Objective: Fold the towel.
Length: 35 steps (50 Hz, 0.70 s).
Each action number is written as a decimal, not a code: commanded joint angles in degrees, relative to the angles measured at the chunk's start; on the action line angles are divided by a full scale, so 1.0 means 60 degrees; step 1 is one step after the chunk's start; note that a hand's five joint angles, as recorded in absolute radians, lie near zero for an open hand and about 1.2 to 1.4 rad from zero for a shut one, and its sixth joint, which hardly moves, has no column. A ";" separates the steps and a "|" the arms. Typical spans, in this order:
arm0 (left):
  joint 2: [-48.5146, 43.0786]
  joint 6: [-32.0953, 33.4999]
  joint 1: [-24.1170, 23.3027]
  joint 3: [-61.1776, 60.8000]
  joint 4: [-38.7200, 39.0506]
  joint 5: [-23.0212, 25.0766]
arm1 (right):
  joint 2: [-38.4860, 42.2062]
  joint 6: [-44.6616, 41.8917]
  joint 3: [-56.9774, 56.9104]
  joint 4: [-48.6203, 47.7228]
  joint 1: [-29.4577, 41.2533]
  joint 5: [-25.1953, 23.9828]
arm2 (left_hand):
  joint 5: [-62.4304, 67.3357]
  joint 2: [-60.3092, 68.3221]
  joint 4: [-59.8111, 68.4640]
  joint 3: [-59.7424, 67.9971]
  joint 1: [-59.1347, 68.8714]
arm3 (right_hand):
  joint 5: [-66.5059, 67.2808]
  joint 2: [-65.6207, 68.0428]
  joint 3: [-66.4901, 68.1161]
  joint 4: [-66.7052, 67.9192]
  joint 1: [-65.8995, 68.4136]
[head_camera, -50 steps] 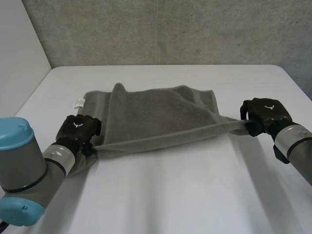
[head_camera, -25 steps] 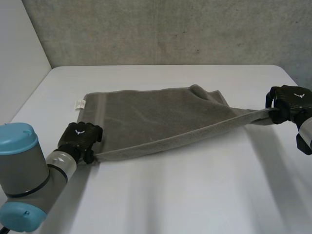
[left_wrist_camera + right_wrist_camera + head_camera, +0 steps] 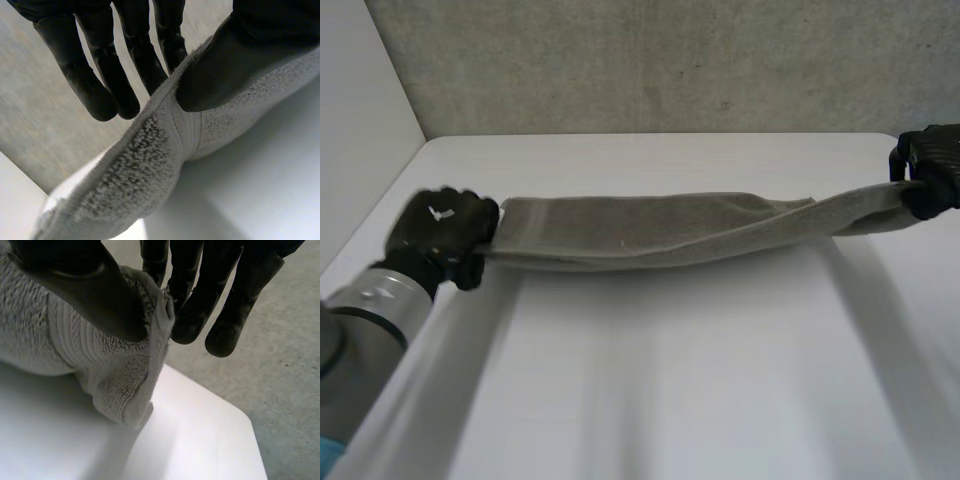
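Nearest, at 7 o'clock in the head view, the left arm reaches up to the left hand at 9 o'clock. That hand pinches one end of the towel. In its wrist view the thumb presses the cloth's edge against the straight fingers behind it.

From there the towel runs as a narrow, taut band over the white table toward 2 o'clock. It looks lifted, with its shadow on the table below. I cannot tell whether its slightly sagging middle brushes the surface.

At the far end the right hand clamps the other end the same way, cloth caught between thumb and fingers. Behind it stands the grey wall.

The step in hand looks like lifting the held edge up from the table. To do it well:
- Both pinches should stay firm and level, so the band does not twist.
- The tension should be just enough to flatten wrinkles without dragging the cloth from either grip.
- The hands should travel together and rise evenly, so neither end lags.
- Letting go should wait until the cloth rests flat.

Count: one towel, one table, two hands, both gripping.
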 commanded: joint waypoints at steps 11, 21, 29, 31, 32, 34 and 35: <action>0.2366 0.1554 0.0229 -0.0282 -0.2837 0.1119 | -0.0830 -0.4679 -0.1651 0.5534 -0.1758 -0.2024 | -0.2376 -0.1013 -0.1124 -0.1312 -0.0400 | 0.0510 0.0901 0.0609 0.0584 0.0574; 0.0687 0.1598 0.0551 0.0097 -0.1831 0.1719 | 0.0073 -0.4680 -0.1784 0.5377 -0.1804 -0.2642 | -0.2376 -0.1013 -0.1124 -0.1312 -0.0400 | 0.0510 0.0901 0.0609 0.0584 0.0574; -0.2563 0.1642 0.0449 0.1939 -0.0436 0.1764 | 0.2885 -0.4256 -0.3099 0.4542 0.0038 -0.1007 | -0.2376 -0.1013 -0.1124 -0.1312 -0.0400 | 0.0510 0.0901 0.0609 0.0584 0.0574; -0.3244 0.1628 0.0405 0.2574 -0.0435 0.1735 | 0.3461 -0.4137 -0.3498 0.4321 0.0453 -0.0489 | -0.2376 -0.1013 -0.1124 -0.1312 -0.0400 | 0.0510 0.0901 0.0609 0.0584 0.0574; -0.3839 0.1613 0.0376 0.3169 -0.0478 0.1720 | 0.3940 -0.4036 -0.3861 0.4060 0.0772 -0.0054 | -0.2376 -0.1013 -0.1124 -0.1312 -0.0400 | 0.0510 0.0901 0.0609 0.0584 0.0574; -0.4425 0.1598 0.0332 0.3726 -0.0522 0.1720 | 0.4326 -0.3932 -0.4128 0.3764 0.0980 0.0259 | -0.2376 -0.1013 -0.1124 -0.1312 -0.0400 | 0.0510 0.0901 0.0609 0.0584 0.0574; -0.4938 0.1598 0.0288 0.4225 -0.0566 0.1734 | 0.4630 -0.3816 -0.4375 0.3459 0.1081 0.0447 | -0.2376 -0.1013 -0.1124 -0.1312 -0.0400 | 0.0510 0.0901 0.0609 0.0584 0.0574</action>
